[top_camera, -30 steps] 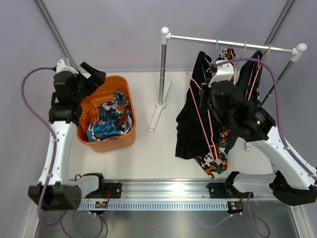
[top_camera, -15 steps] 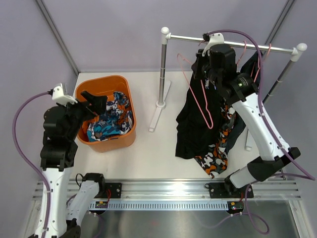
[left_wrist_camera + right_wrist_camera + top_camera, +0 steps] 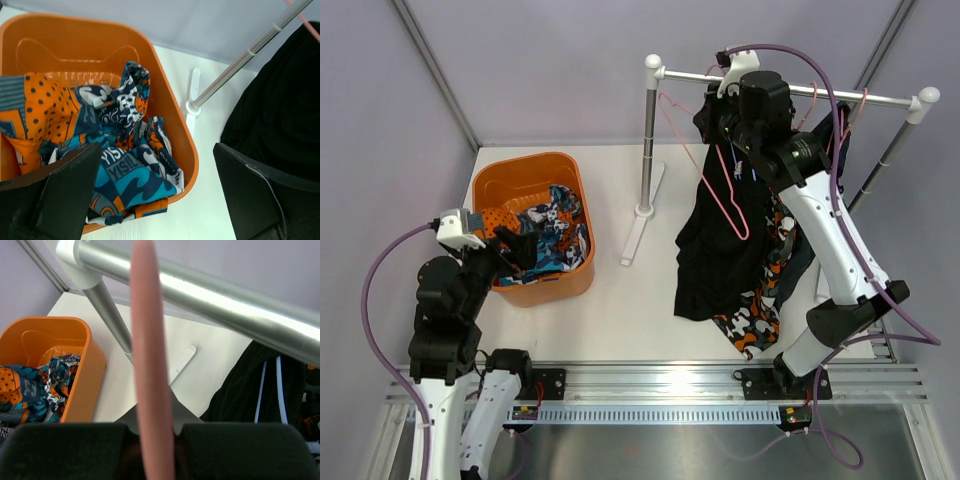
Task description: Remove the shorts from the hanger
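The teal-blue/orange patterned shorts [image 3: 548, 238] lie crumpled in the orange basket [image 3: 525, 172], and also show in the left wrist view [image 3: 115, 165]. My left gripper [image 3: 516, 248] is open and empty above the basket's near edge [image 3: 159, 200]. My right gripper [image 3: 727, 135] is up by the rail [image 3: 790, 90], shut on a bare pink hanger [image 3: 730, 200]. The hanger's wire runs between the fingers [image 3: 150, 365]. The black shorts [image 3: 712, 255], camouflage shorts [image 3: 752, 318] and dark navy shorts [image 3: 840, 140] hang from the rail.
The rack's left post [image 3: 648, 140] and white foot [image 3: 638, 230] stand between basket and clothes. Its right post [image 3: 895, 145] slants down at the far right. Other pink hangers [image 3: 860, 100] sit on the rail. Grey walls close the back and sides.
My left arm pulled back from behind the basket to its near side. My right arm lifted the pink hanger from in front of the shorts up to the rail.
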Motion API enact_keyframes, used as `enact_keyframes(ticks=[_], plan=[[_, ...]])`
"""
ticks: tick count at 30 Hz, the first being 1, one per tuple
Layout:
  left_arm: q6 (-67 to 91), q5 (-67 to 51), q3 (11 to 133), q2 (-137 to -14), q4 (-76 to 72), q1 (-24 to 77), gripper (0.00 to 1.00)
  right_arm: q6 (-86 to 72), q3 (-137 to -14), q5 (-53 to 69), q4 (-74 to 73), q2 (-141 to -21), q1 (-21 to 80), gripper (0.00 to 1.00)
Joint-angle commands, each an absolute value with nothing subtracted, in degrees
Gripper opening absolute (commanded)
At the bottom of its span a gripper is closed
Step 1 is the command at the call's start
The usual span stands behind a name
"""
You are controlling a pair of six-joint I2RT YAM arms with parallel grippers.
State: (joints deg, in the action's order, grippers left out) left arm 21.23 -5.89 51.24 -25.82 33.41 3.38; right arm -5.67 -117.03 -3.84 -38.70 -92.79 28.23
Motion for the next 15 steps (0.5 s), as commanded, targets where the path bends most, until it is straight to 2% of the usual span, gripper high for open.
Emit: enact_keyframes(ticks=[1, 15], plan=[[19.6, -5.6, 49.3, -24.5, 32.5, 3.6, 0.99, -4.7, -122.1, -5.6, -38.0, -95.2, 28.3, 0.00], [18.2, -4.1, 46.1, -21.7, 32.8, 4.0, 0.99, -10.5, -135.4, -11.7, -45.3, -106.5, 28.3, 0.00]])
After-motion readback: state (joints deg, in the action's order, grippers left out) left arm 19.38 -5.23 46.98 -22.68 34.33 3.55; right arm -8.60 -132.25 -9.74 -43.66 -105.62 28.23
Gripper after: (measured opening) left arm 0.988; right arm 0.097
